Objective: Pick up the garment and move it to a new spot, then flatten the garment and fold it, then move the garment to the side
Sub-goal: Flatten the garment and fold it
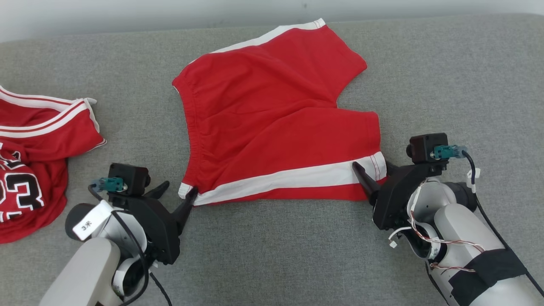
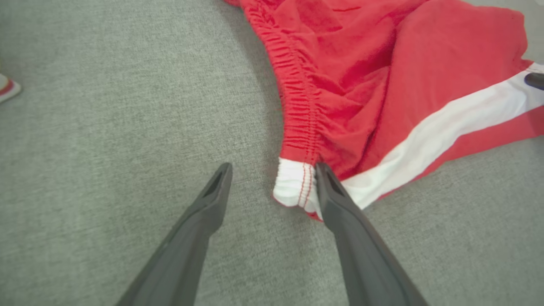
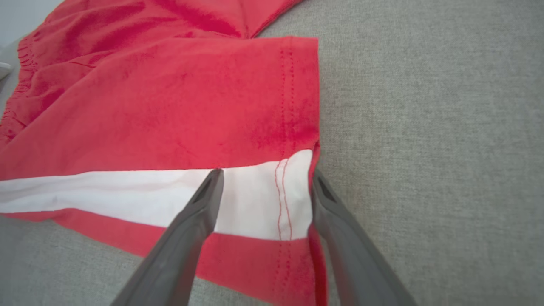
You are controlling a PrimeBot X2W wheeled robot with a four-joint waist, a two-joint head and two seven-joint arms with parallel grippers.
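Note:
The garment is a pair of red shorts (image 1: 272, 114) with white side stripes, spread fairly flat on the grey cushion (image 1: 446, 85), waistband to the left. My left gripper (image 1: 180, 188) is open at the waistband's near corner. In the left wrist view the white corner (image 2: 293, 182) lies between the left gripper's (image 2: 273, 166) fingers, against the right one. My right gripper (image 1: 372, 166) is open over the near leg's hem corner. In the right wrist view the right gripper (image 3: 267, 173) has one finger on the white stripe and the other at the hem's edge of the shorts (image 3: 170, 106).
A crumpled red jersey (image 1: 34, 157) with white trim and a number lies at the left edge of the cushion; its edge (image 2: 6, 87) shows in the left wrist view. A pale wall (image 1: 127, 17) runs behind the cushion. Bare grey fabric lies in front and to the right.

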